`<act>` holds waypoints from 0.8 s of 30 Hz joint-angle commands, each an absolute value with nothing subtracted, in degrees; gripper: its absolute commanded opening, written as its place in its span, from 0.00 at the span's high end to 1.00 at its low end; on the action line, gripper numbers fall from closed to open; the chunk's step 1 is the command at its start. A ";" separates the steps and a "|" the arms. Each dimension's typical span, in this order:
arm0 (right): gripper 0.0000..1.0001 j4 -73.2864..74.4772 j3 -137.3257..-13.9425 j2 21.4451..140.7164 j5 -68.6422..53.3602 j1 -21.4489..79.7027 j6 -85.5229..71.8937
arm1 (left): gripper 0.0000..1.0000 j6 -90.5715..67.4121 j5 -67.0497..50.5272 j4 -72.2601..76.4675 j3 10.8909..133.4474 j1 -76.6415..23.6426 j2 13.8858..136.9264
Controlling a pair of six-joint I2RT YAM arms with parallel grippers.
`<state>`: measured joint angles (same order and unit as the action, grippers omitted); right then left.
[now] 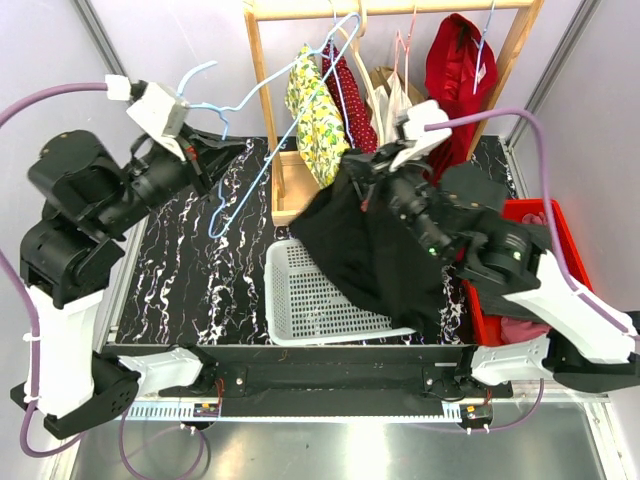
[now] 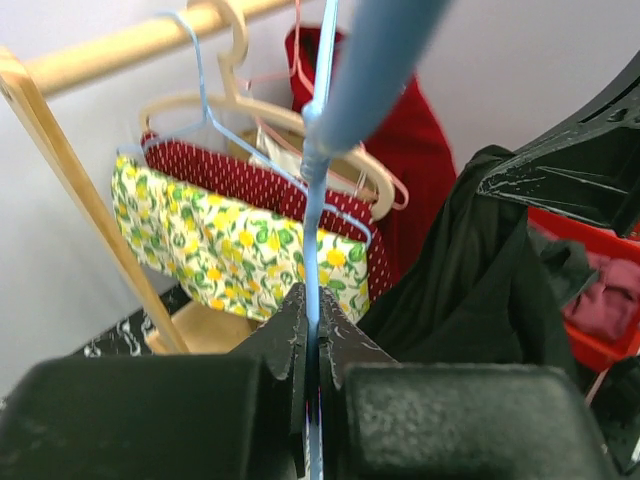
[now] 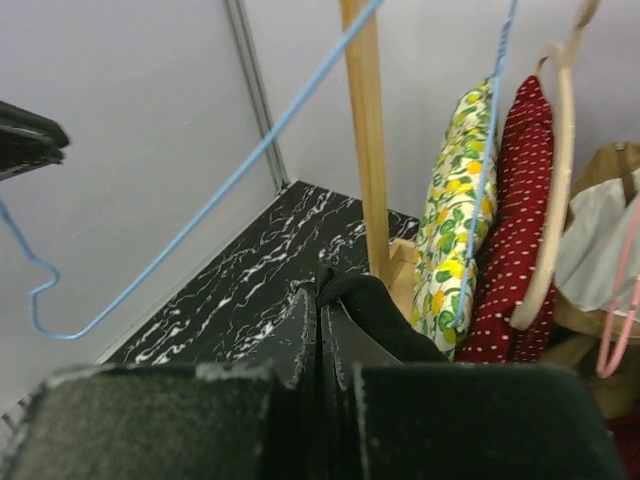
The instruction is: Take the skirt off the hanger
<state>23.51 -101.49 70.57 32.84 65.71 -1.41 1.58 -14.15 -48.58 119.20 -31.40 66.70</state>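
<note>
My left gripper (image 1: pixel 225 145) is shut on a thin blue wire hanger (image 1: pixel 222 222) and holds it up over the left of the table. In the left wrist view the wire (image 2: pixel 315 200) runs up from between the closed fingers (image 2: pixel 312 300), and the hanger looks bare. My right gripper (image 1: pixel 355 170) is shut on the top edge of the black skirt (image 1: pixel 370 250), which hangs down over the white basket. In the right wrist view a fold of the skirt (image 3: pixel 385 310) sticks out beside the closed gripper (image 3: pixel 322 290). The skirt also shows in the left wrist view (image 2: pixel 480 280).
A wooden clothes rack (image 1: pixel 262 90) stands at the back with a yellow floral garment (image 1: pixel 315 110), a red dotted one (image 1: pixel 345 90) and a red one (image 1: pixel 455 60). A white basket (image 1: pixel 300 290) sits mid-table on black marble (image 1: pixel 190 270). A red bin (image 1: pixel 545 215) is right.
</note>
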 commanded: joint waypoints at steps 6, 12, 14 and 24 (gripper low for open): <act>1.00 20.66 -102.93 75.50 25.57 68.55 -7.55 | 1.00 4.13 -11.08 -47.11 117.86 -31.29 64.16; 1.00 19.86 -86.69 68.65 34.77 68.55 -11.68 | 1.00 4.92 -9.50 -47.63 117.07 -31.29 64.16; 1.00 21.35 -78.89 65.50 37.69 68.55 -13.79 | 1.00 5.27 -6.96 -48.33 116.55 -31.29 64.34; 1.00 32.94 -58.45 61.17 47.54 68.55 -30.92 | 1.00 8.61 10.80 -58.53 95.11 -31.20 58.45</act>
